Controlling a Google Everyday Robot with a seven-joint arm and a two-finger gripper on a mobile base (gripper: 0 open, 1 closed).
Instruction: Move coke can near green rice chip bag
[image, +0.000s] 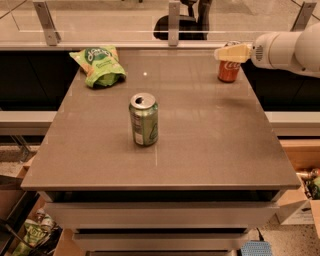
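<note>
The coke can (229, 70), red-orange with white lettering, stands upright at the far right of the table (210, 145). My gripper (223, 53) reaches in from the right on a white arm (287, 50) and sits at the can's top, covering its rim. The green rice chip bag (100, 65), bright green and wrinkly, lies at the far left corner of the table, well apart from the can.
A green soda can (144, 120) stands upright near the table's middle, between bag and coke can. A glass rail with metal posts (173, 22) runs behind the table. Cardboard boxes (300, 210) and clutter sit on the floor at both sides.
</note>
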